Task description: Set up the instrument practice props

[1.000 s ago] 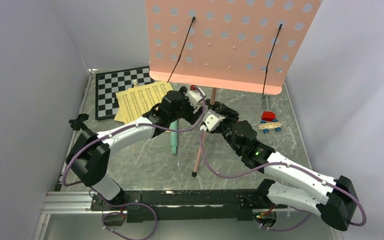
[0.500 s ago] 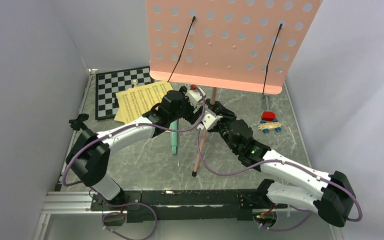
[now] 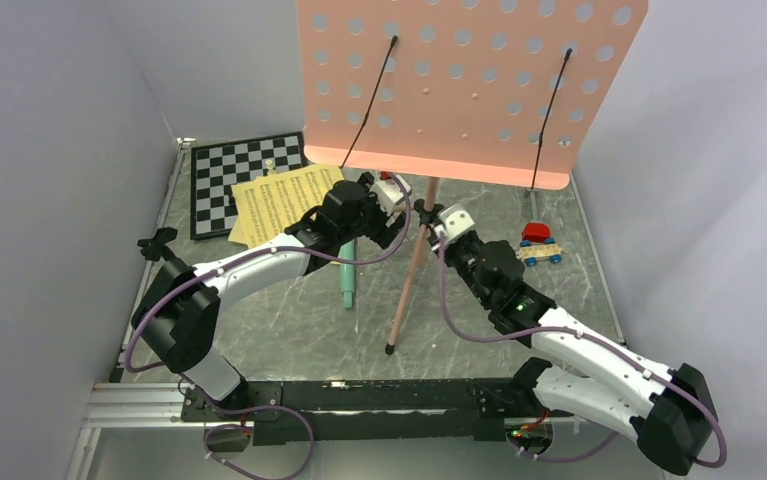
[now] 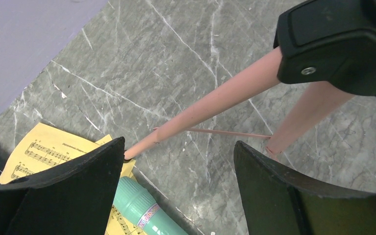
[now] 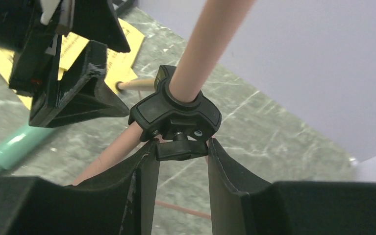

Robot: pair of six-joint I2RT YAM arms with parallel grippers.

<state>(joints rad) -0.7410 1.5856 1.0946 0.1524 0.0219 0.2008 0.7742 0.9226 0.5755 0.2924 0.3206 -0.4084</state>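
The pink perforated music stand stands mid-table on thin tripod legs. My right gripper is shut on the black knob under the stand's black leg hub. My left gripper is open and empty beside the hub; its jaws straddle bare table in front of two pink legs. The mint-green tube lies below it, partly on the yellow sheet-music pages, and shows in the left wrist view. A small black stand sits at the left wall.
A black-and-white chessboard lies at the back left under the pages. Small red, blue and orange toy blocks sit at the right. Grey walls close in the table on both sides. The stand's desk overhangs the back.
My right gripper has swung right and turned at the hub, and the music stand's desk has shifted slightly right with it. The left arm has not moved.
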